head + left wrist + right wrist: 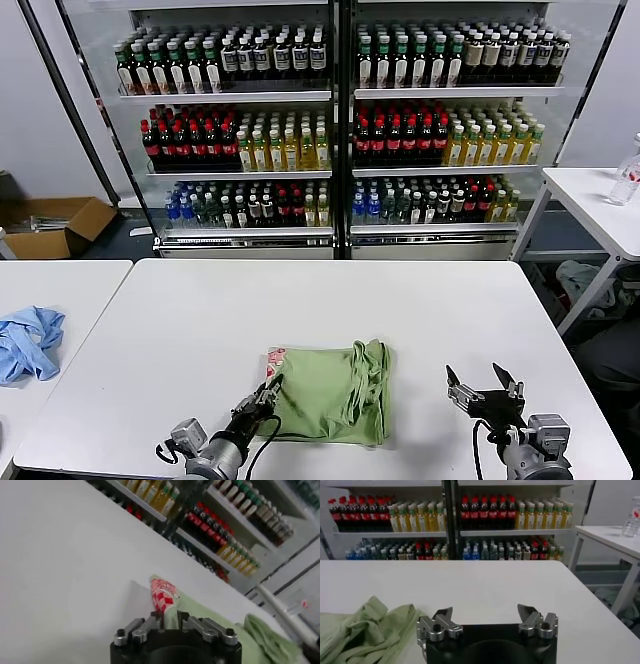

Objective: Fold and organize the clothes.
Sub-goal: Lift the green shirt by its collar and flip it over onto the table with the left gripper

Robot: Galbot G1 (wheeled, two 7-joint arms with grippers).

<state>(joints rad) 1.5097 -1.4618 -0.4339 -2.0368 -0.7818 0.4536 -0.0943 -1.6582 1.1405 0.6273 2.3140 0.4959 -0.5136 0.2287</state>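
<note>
The clothes [335, 395], a pale green shirt folded into a rough rectangle, lie on the white table near its front edge. A red-and-white patterned patch [274, 360] shows at the shirt's far left corner. My left gripper [268, 397] sits at the shirt's left edge, its jaws closing on a fold of the green cloth [169, 617] just below the patch [164, 596]. My right gripper [481, 384] hovers open over bare table to the right of the shirt, holding nothing. Bunched green fabric [367, 625] shows beside the right gripper [486, 616].
A light blue cloth [27, 342] lies on the neighbouring table at the left. Behind the table stands a drinks cooler [340, 130] full of bottles. Another white table [600, 205] with a clear bottle [626, 178] is at the right. A cardboard box [55, 225] sits on the floor.
</note>
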